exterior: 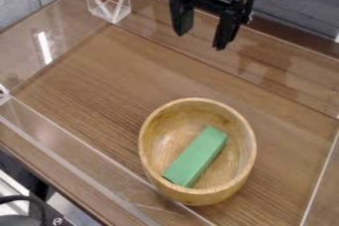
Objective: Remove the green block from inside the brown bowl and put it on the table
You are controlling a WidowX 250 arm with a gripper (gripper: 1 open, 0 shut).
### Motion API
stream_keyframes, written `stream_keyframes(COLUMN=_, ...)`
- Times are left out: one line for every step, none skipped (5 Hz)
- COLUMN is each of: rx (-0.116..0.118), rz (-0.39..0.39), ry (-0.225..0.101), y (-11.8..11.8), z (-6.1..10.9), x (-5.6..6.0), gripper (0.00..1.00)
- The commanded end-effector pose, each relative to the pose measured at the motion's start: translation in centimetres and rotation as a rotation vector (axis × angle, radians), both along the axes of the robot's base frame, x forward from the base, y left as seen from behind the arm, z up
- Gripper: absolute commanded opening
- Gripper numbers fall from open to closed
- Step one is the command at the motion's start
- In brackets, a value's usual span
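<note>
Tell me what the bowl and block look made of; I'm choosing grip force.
Bowl: apparently wood, light brown with visible grain, smooth and slightly glossy. Block: uniform bright green with no grain, possibly painted wood or plastic; the picture cannot settle which.

Green block [196, 158]: flat bright-green bar, lying diagonally inside brown bowl [158, 128], one end near bowl's centre, other toward its near rim, seemingly leaning on the inner wall. Bowl: round, deep, light wood, thick rim, upright, near bench's front right corner. Bench [106, 81]: brown wood-grain planks, clear low walls.
</note>
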State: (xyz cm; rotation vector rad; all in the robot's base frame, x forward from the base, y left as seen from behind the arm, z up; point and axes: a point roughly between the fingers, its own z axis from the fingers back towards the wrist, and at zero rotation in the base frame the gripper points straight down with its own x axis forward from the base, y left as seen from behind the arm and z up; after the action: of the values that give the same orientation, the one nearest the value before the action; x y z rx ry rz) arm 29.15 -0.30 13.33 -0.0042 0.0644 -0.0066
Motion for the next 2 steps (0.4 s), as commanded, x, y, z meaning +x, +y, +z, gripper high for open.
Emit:
stream_keyframes(rx=-0.002, rz=-0.011, ry=0.008, y=0.3, z=-0.4, x=0.0, gripper=1.0)
stream_keyframes(rx=-0.004, rz=-0.031, ry=-0.009, y=1.6, z=-0.6, x=0.0, gripper=1.0)
